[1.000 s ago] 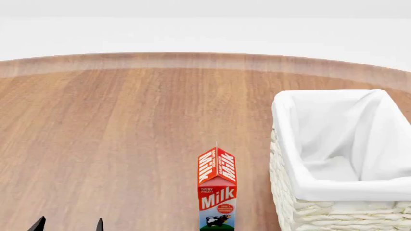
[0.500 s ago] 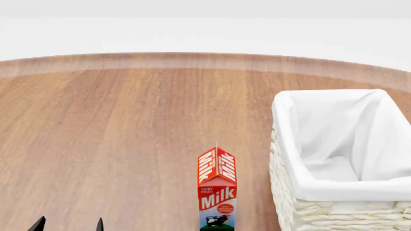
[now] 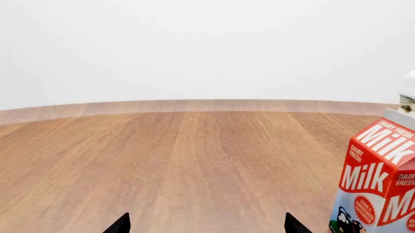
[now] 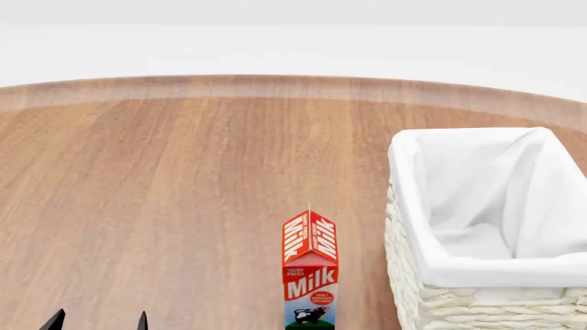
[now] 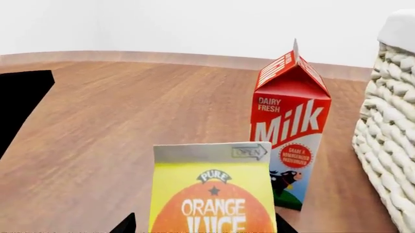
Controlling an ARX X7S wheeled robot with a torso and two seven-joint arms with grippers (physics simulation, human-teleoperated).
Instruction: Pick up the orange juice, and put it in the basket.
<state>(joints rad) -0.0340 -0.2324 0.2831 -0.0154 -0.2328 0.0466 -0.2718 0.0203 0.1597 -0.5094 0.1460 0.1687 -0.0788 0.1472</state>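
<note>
My left gripper (image 4: 98,322) is hanging spread over the table (image 4: 183,179). The milk carton (image 4: 310,271) is standing beside the basket (image 4: 486,227). My right gripper (image 5: 204,224) is bracketing the orange juice (image 5: 213,189); grip unclear.

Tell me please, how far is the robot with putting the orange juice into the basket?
Nothing looks done yet. The orange juice stands upright on the table, close before the right gripper, whose fingertips flank the carton low in the right wrist view; contact cannot be judged. The basket shows only its white lining. The Milk carton stands beside it. The left gripper is open, holding nothing. Gripping, lifting and placing remain.
</note>
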